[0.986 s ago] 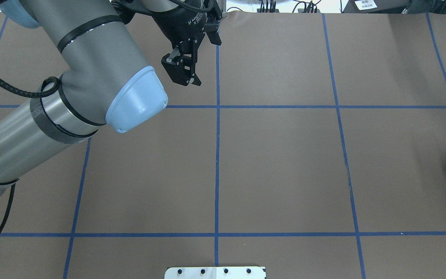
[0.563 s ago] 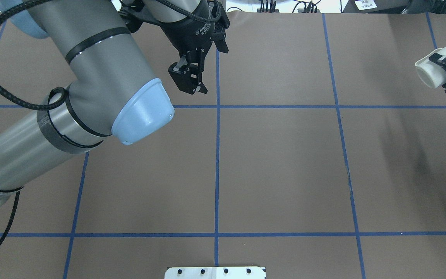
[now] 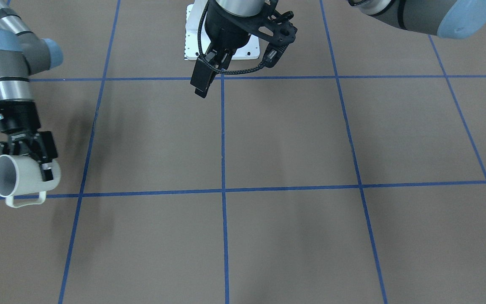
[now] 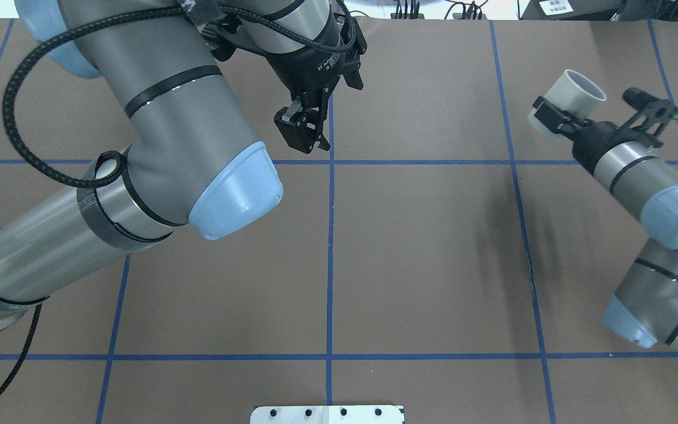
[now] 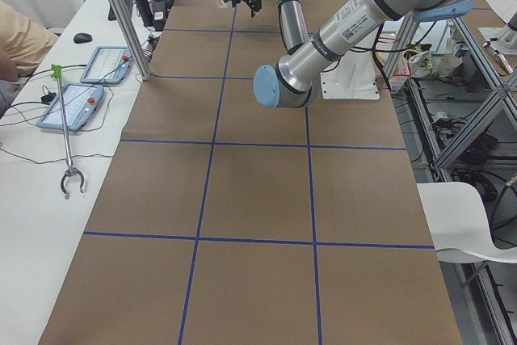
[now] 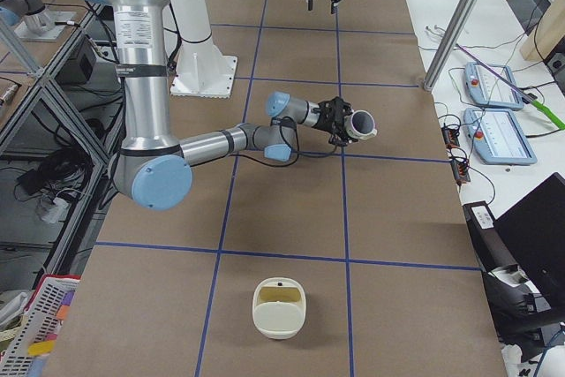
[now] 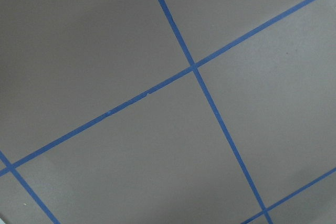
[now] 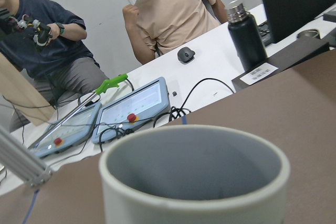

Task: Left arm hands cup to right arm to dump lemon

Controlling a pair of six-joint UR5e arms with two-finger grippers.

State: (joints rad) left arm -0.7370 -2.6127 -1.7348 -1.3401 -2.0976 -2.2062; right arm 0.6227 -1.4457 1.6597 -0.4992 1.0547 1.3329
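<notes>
Right gripper (image 4: pixel 554 116) is clamped across the cup (image 4: pixel 571 94) above the table's (image 4: pixel 433 235) right end — mouth tilted up toward the far side, no lemon showing inside. Left gripper (image 4: pixel 305 138) hangs well apart at centre, fingers seemingly parted, empty — tipping falls to the right arm.

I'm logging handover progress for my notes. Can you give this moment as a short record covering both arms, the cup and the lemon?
cup: held off the table, tipped on its side, mouth pointing away from the robot
right gripper: fingers shut on the cup's body
left gripper: open and empty, above the table near the centre tape line
lemon: not visible in any view; the part of the cup's inside that shows is bare grey
handover: not begun, since only the right gripper holds the cup
</notes>
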